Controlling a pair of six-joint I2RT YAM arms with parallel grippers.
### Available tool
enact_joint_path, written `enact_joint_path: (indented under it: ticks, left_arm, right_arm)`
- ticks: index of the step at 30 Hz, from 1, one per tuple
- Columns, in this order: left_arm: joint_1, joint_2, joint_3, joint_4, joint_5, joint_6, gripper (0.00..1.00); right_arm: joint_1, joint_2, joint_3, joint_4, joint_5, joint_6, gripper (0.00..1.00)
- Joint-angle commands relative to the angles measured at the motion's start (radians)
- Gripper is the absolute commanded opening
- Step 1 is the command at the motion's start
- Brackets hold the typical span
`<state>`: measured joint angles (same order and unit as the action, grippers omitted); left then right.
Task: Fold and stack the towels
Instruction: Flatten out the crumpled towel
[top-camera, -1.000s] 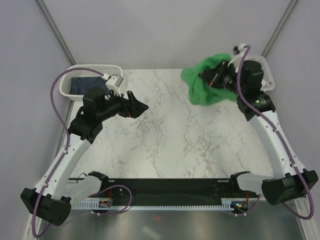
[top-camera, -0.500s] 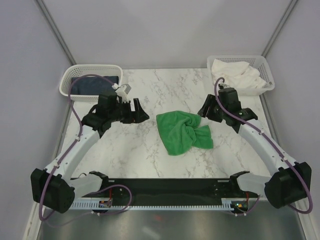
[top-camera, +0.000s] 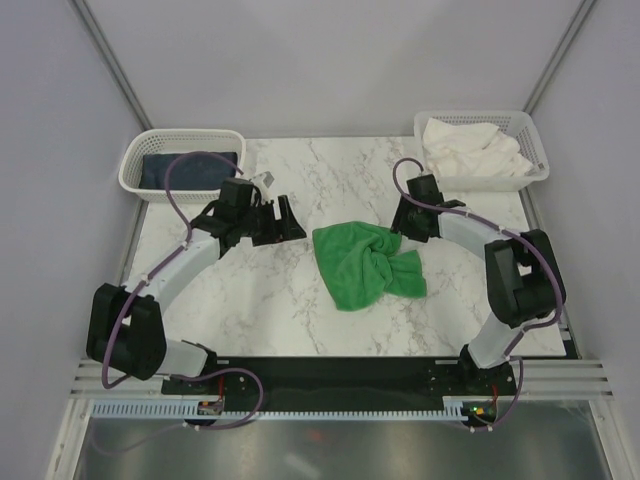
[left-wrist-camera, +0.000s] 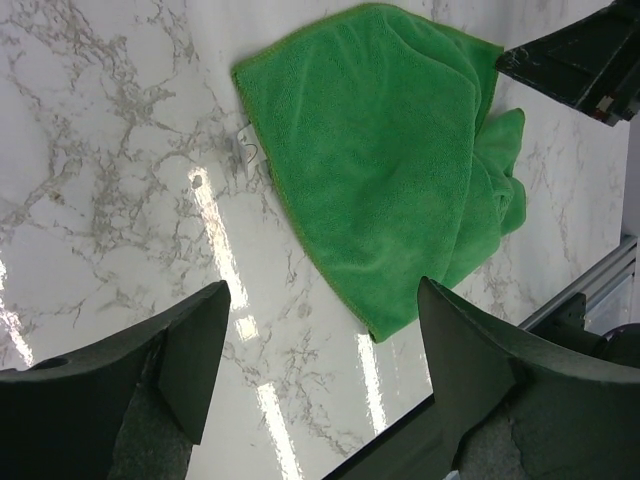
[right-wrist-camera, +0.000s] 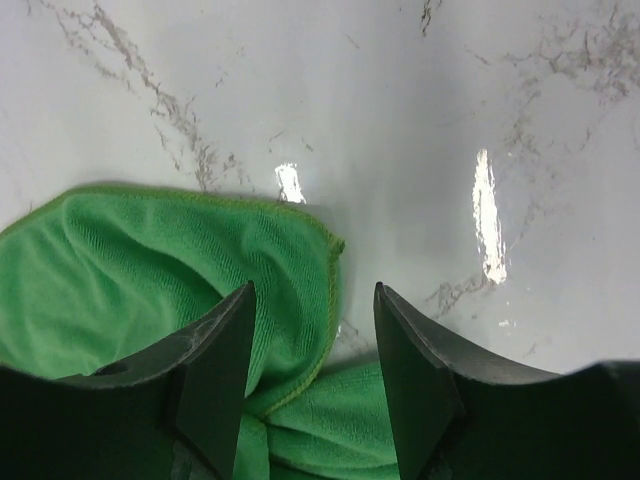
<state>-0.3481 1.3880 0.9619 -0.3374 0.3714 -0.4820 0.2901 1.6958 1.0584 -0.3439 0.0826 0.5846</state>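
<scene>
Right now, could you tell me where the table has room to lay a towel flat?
Free: the far edge between the left basket and right basket; the near strip between the green towel and black rail. Crowded: the centre, where left gripper and right gripper flank the towel.

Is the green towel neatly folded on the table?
No, the green towel lies crumpled and bunched on the table.

Bright even light, glare streaks on marble table (left-wrist-camera: 100, 150), soft shadows
</scene>
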Motion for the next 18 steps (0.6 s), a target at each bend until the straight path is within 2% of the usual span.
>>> enact_joint_path:
  ticks: [1,5,6,8,9,10,13,16,18]
  left_arm:
    - [0.003,-0.023,0.018,0.063,0.012,-0.033,0.83]
    - [0.004,-0.05,-0.009,0.078,0.008,-0.037,0.83]
    - [0.003,-0.058,-0.011,0.08,0.001,-0.036,0.83]
    - [0.004,-0.073,-0.011,0.08,-0.014,-0.024,0.83]
    - [0.004,-0.075,-0.008,0.077,-0.015,-0.02,0.83]
    - [0.004,-0.079,0.004,0.074,-0.022,-0.009,0.83]
    - [0.006,-0.084,0.043,0.066,-0.029,0.014,0.83]
    - [0.008,-0.095,0.087,0.087,-0.011,0.046,0.84]
    - [0.008,-0.096,0.115,0.119,0.061,0.077,0.84]
  right_arm:
    - [-0.006,0.053,-0.02,0.127,0.011,0.027,0.59]
    - [-0.012,0.113,-0.043,0.216,-0.033,0.015,0.56]
    - [-0.02,0.129,-0.035,0.22,-0.038,0.009,0.5]
    - [-0.031,0.131,-0.02,0.223,-0.053,-0.023,0.34]
    - [-0.04,0.116,0.007,0.218,-0.06,-0.04,0.12]
    - [-0.042,0.101,0.029,0.211,-0.07,-0.058,0.01]
    - [-0.042,-0.001,0.161,0.129,-0.2,-0.172,0.0]
    - [-0.042,-0.142,0.279,0.074,-0.426,-0.273,0.0]
    - [-0.043,-0.25,0.325,0.071,-0.579,-0.325,0.0]
